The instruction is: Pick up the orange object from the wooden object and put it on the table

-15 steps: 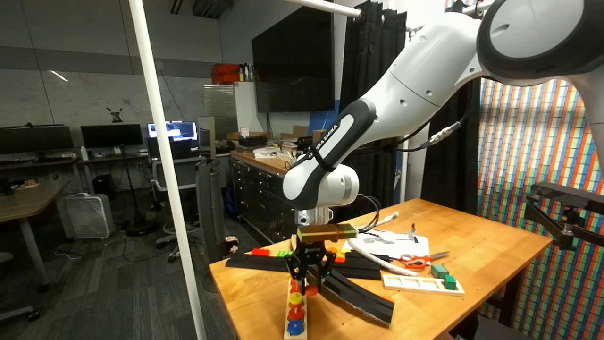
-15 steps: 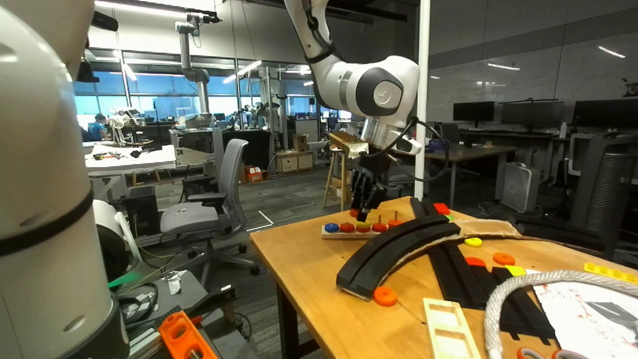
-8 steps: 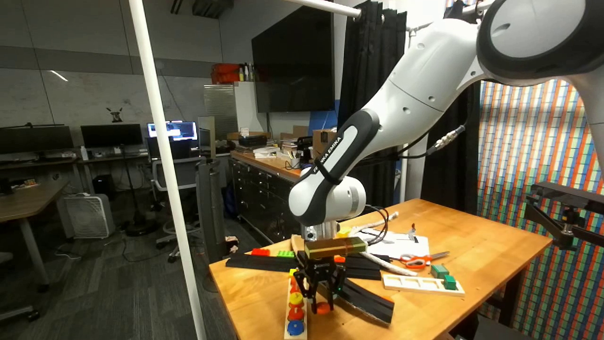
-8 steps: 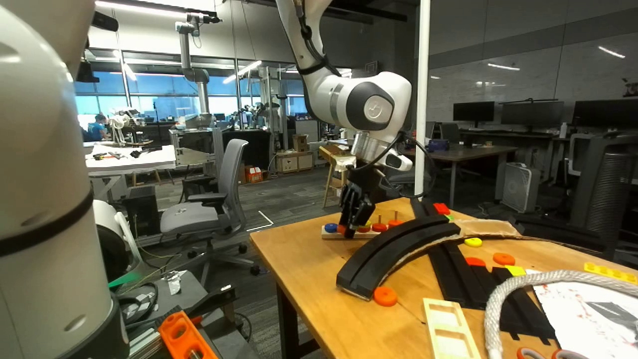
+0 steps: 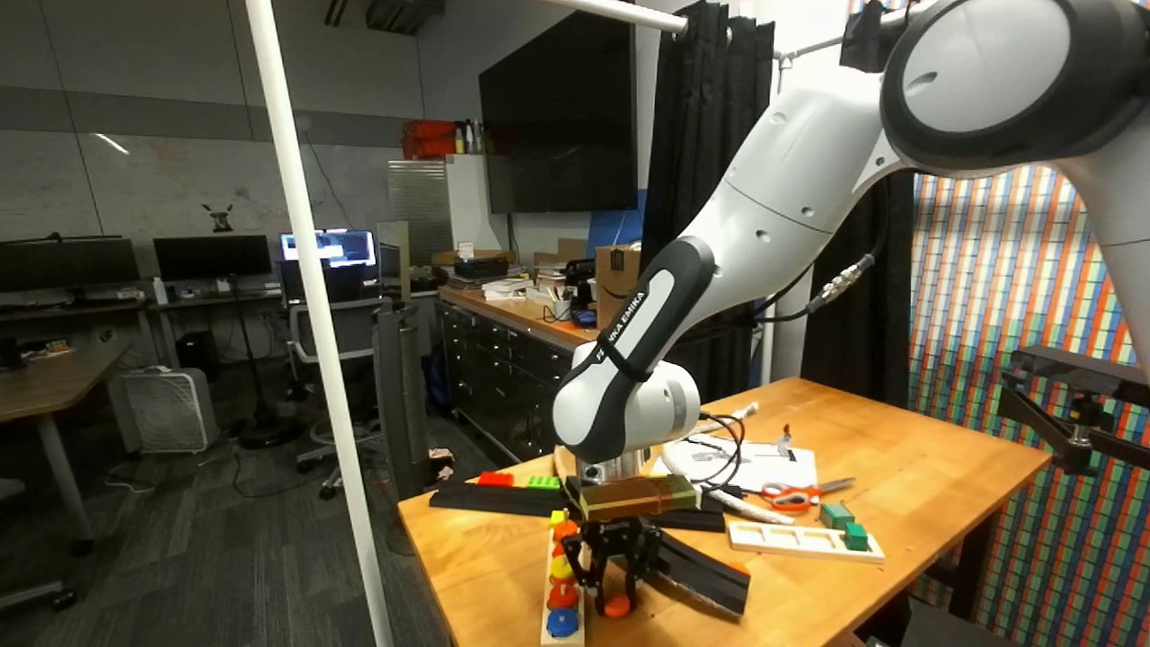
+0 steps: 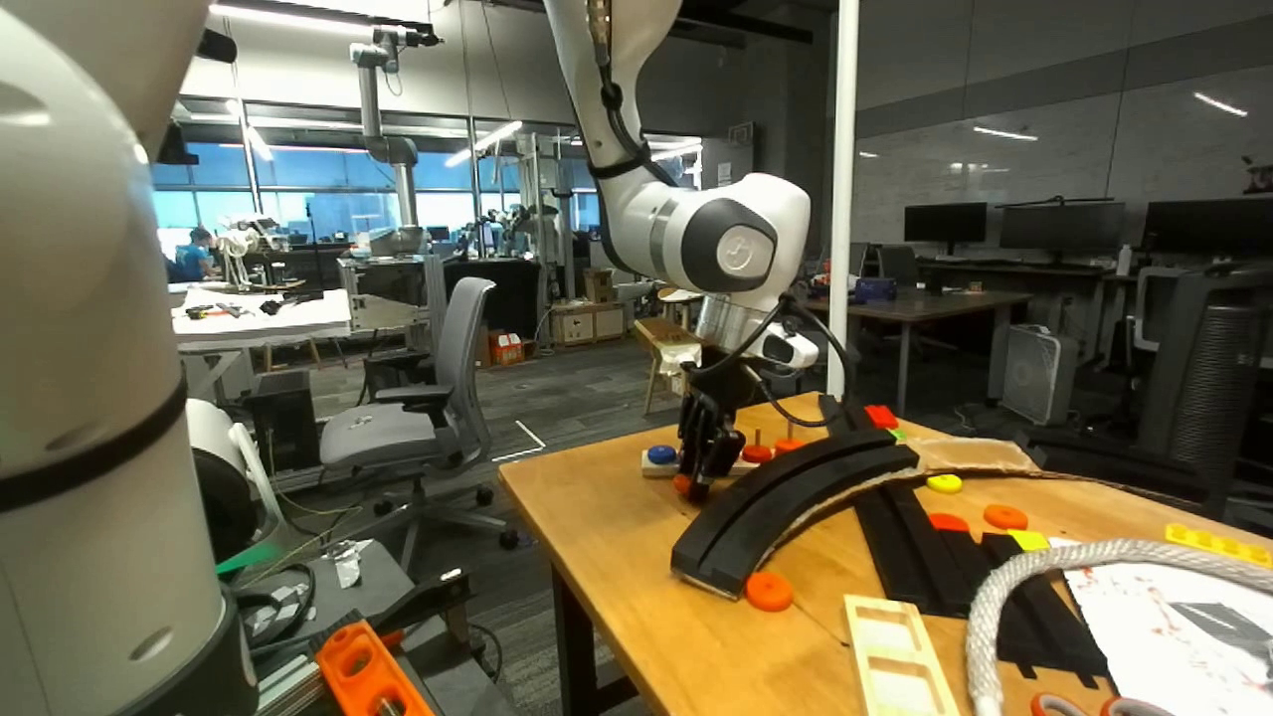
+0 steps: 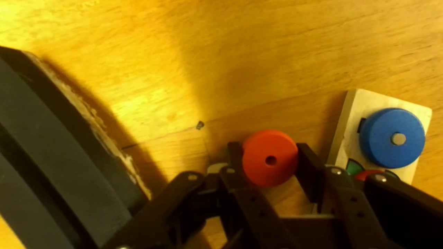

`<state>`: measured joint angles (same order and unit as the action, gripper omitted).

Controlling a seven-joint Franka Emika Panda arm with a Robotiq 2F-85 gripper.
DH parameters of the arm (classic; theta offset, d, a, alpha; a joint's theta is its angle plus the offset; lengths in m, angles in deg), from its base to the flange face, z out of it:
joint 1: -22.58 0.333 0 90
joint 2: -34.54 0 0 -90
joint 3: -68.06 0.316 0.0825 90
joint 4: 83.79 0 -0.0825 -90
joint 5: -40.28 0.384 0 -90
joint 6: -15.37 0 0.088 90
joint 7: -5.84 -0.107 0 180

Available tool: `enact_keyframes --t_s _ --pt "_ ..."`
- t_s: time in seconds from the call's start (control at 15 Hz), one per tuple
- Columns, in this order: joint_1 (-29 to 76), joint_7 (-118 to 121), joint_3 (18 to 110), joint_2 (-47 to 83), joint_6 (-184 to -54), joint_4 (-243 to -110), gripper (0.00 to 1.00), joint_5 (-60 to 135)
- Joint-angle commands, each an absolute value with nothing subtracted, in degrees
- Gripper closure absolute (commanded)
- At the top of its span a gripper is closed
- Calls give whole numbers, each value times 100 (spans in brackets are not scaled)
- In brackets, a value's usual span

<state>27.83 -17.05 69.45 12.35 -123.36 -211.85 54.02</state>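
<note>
My gripper [image 7: 271, 155] is shut on an orange disc [image 7: 270, 166] with a small centre hole, its fingers against the disc's two sides. In both exterior views the disc shows at the fingertips [image 5: 617, 607] [image 6: 682, 485], low over the wooden table [image 6: 587, 507]. I cannot tell whether it touches the surface. The wooden object is a pale pegged bar [image 7: 373, 98] beside the gripper. It bears a blue disc [image 5: 563, 622] at its end, then red, yellow and orange discs. In an exterior view the gripper hides part of the bar [image 6: 649, 470].
A black curved track [image 5: 701, 575] lies close beside the gripper, across another black track [image 6: 895, 547]. Another orange disc [image 6: 769, 592] lies by the track's end. A pale tray [image 5: 782, 539], scissors [image 5: 791, 496], rope [image 6: 980, 636] and paper lie farther off.
My gripper has come down toward the table and moved away from over the bar, with the orange disc travelling in its fingers. The bar and the tracks have not moved.
</note>
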Motion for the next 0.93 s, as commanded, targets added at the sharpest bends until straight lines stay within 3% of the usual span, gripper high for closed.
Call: enact_keyframes --t_s 0.0,0.07,0.13,0.2,0.47,0.87 --pt "2856 -1793 6885 1218 -12804 -21343 81 5349" --pt "2858 -1817 6878 1249 -12844 -21383 62 5352" --pt "2865 -1844 6869 1331 -12918 -21469 32 5346" --pt "2890 -1924 6847 1407 -12968 -21538 32 5311" --pt "3077 -2329 6657 1728 -13401 -21871 2 4999" --pt "3381 -3188 6391 2526 -13233 -22172 0 3958"
